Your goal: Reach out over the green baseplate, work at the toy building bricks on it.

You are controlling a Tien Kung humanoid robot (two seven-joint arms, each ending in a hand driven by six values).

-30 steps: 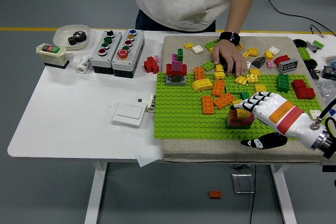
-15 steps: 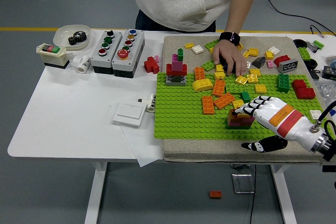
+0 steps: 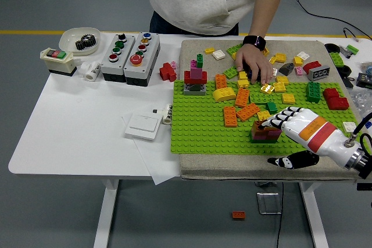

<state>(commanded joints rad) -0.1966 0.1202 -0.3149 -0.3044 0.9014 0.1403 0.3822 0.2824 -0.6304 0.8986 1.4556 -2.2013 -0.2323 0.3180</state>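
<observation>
The green baseplate (image 3: pixel 197 126) lies on a grey mat with many loose bricks along its far side. A small dark red and brown brick stack (image 3: pixel 265 134) stands near the middle of its front edge. My right hand (image 3: pixel 278 121), white with an orange band, comes in from the right. Its fingertips (image 3: pixel 271 122) rest on top of the stack and its thumb (image 3: pixel 289 160) is spread away below, off the plate's front edge. It grips nothing. A red, pink and grey brick tower (image 3: pixel 196 81) stands at the plate's far left. The left arm is out of view.
A person stands at the far side with one hand (image 3: pixel 254 65) resting on loose bricks at the plate's far edge. Two button boxes (image 3: pixel 130 50), a bowl with a gear (image 3: pixel 81 40), a white switch (image 3: pixel 143 125) and paper lie on the table to the left.
My right hand has drawn back slightly to the right and downward, with its fingertips still on the stack. The person's hand has not moved.
</observation>
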